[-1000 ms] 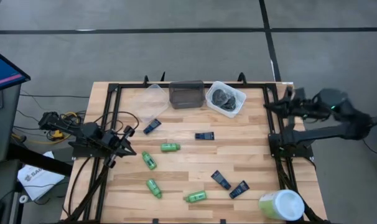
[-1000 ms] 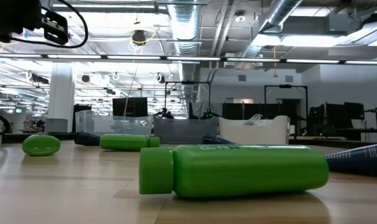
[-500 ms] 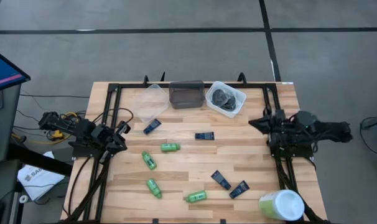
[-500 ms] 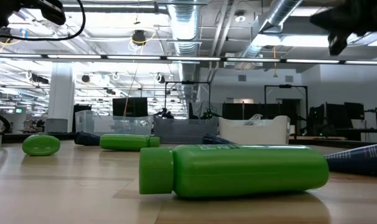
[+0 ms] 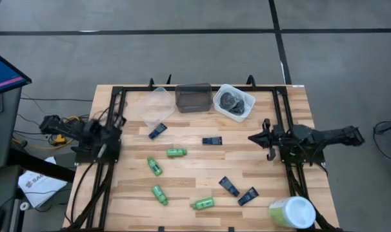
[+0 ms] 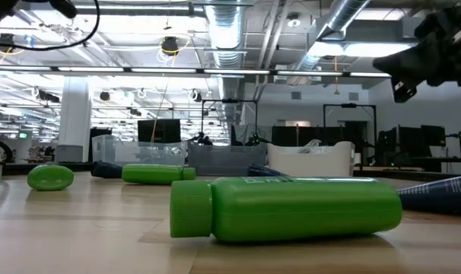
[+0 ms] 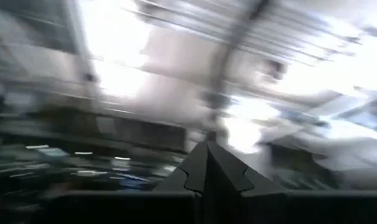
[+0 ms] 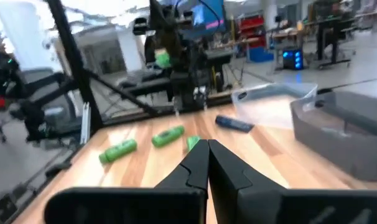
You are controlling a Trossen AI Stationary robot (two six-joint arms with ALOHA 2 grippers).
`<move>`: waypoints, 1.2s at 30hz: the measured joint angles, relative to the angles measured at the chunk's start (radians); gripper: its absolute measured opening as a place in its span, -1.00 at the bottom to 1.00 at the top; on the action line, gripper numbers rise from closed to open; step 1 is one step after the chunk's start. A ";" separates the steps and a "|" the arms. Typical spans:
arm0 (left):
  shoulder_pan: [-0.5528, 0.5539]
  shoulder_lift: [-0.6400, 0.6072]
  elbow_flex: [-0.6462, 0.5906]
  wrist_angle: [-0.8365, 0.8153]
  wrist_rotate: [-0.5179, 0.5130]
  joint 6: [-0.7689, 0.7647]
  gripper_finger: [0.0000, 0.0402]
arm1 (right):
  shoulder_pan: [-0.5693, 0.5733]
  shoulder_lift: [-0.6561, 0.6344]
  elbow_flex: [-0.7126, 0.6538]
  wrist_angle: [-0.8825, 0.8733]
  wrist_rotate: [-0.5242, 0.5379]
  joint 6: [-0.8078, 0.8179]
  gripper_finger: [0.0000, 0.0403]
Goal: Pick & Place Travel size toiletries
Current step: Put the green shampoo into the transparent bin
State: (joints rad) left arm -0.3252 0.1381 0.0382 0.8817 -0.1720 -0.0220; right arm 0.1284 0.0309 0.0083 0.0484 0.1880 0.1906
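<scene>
— Where do the toiletries lie?

— Scattered on the table (image 5: pixel 182 169): green bottles (image 5: pixel 177 153) around the middle and toward 7 o'clock, blue sachets (image 5: pixel 212 140) at centre and 5 o'clock, one by the clear tub (image 5: pixel 151 107) at 11. Grey lumps (image 5: pixel 232 100) sit in the white tub (image 5: pixel 246 106) at 1 o'clock, beside the dark tub (image 5: pixel 193 98).

— And your hands?

— My right gripper (image 5: pixel 262 137) hangs at 3 o'clock, jaws pressed together, empty. My left gripper (image 7: pixel 208 163) is pulled in at 9, likewise closed on nothing.

— Which step?

— Approach, I judge; nothing is picked. Next I must reach out with the left arm to the green bottle near the middle.

— What is unclear?

— Left wrist view is smeared. From table height one bottle blocks part of the view, and my right arm is cut off at the edge.
</scene>
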 joint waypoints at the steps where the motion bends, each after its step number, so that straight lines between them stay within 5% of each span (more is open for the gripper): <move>1: 0.000 0.011 0.025 -0.016 -0.073 0.012 -0.99 | -0.007 0.002 0.000 -0.008 0.001 0.021 -1.00; 10: 0.000 0.440 0.514 -0.412 -0.447 0.028 -0.96 | -0.034 0.001 0.000 -0.007 -0.009 0.249 -1.00; 15: 0.000 0.684 0.786 -0.632 -0.450 0.060 -0.77 | -0.031 0.001 0.000 -0.009 -0.011 0.389 -1.00; 21: 0.024 0.907 1.014 -1.053 -0.467 0.024 -0.27 | -0.031 0.001 0.000 -0.009 -0.011 0.394 -1.00; 27: 0.118 1.103 1.041 -1.301 -0.328 -0.196 0.18 | -0.031 0.001 -0.001 -0.009 -0.011 0.394 -1.00; 36: 0.245 1.411 1.041 -1.372 0.052 -0.164 0.36 | -0.031 0.001 -0.001 -0.009 -0.011 0.394 -1.00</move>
State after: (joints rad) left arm -0.0806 1.5490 1.0794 -0.4900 -0.1199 -0.1865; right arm 0.0975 0.0322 0.0077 0.0391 0.1768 0.5846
